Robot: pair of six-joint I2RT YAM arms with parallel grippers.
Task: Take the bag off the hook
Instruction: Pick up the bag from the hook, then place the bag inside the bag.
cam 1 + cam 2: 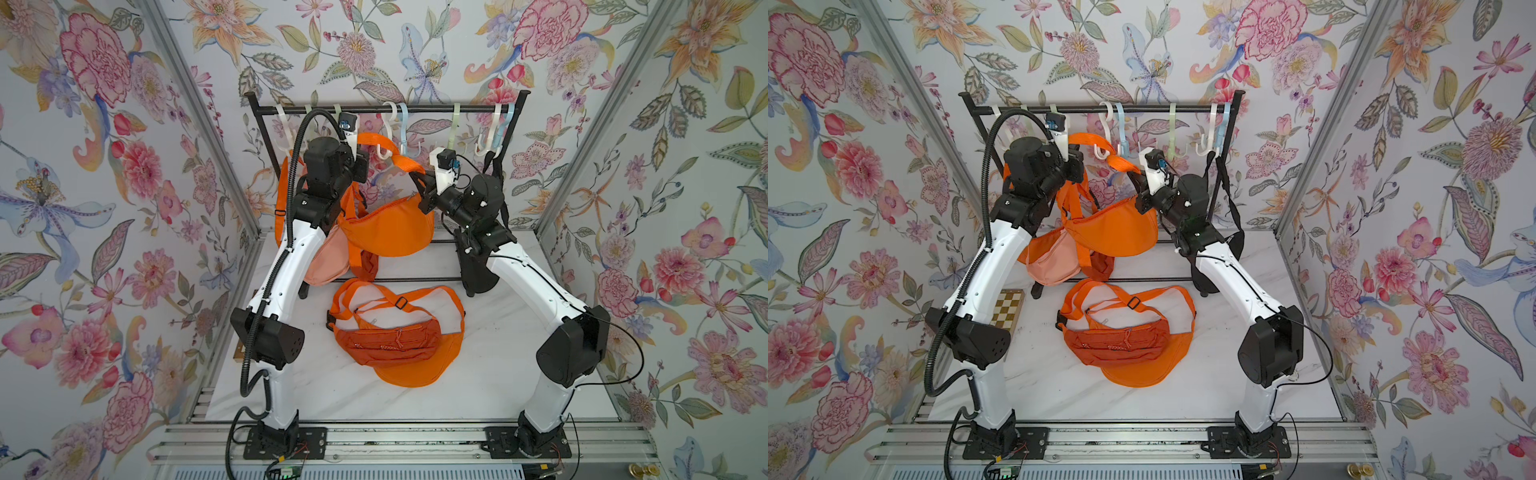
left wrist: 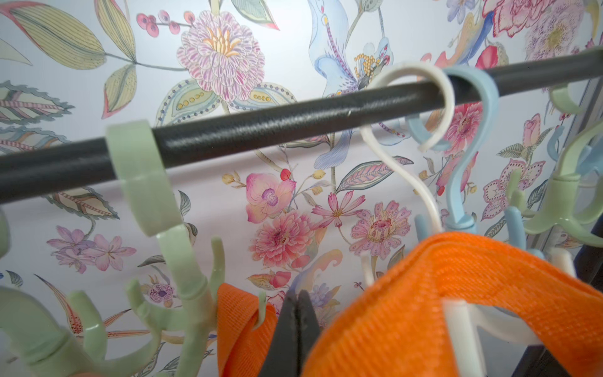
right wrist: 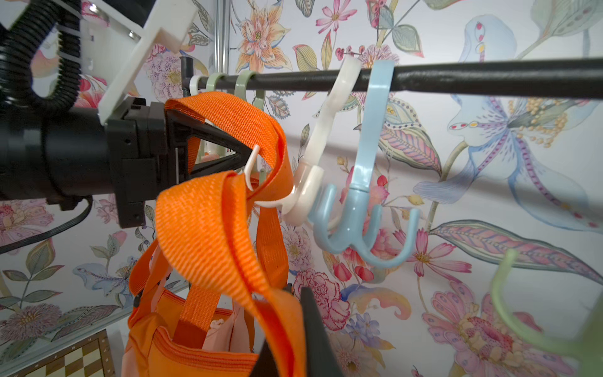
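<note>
Left gripper (image 3: pixel 243 156): I see it closed, strap (image 3: pixel 208 228) draped over.
Right gripper (image 1: pixel 417 179): clamped on strap.
Strap: looped on hook (image 3: pixel 305 182).

Top views look steeply down — wrist cameras gaze up, close under the rail (image 2: pixel 261 130).

White arm links (image 1: pixel 305 241), black joint housings (image 1: pixel 274 340), corrugated black hose (image 1: pixel 244 374), thin black cable (image 1: pixel 640 345)

Parts we cannot see
In both top views the left arm (image 1: pixel 286 257) covers part of the pink bag (image 1: pixel 328 266), and the right arm (image 1: pixel 528 274) covers part of the black bag (image 1: pixel 478 278). In the right wrist view the orange strap (image 3: pixel 202 228) covers part of the right gripper (image 3: pixel 303 310).
</note>
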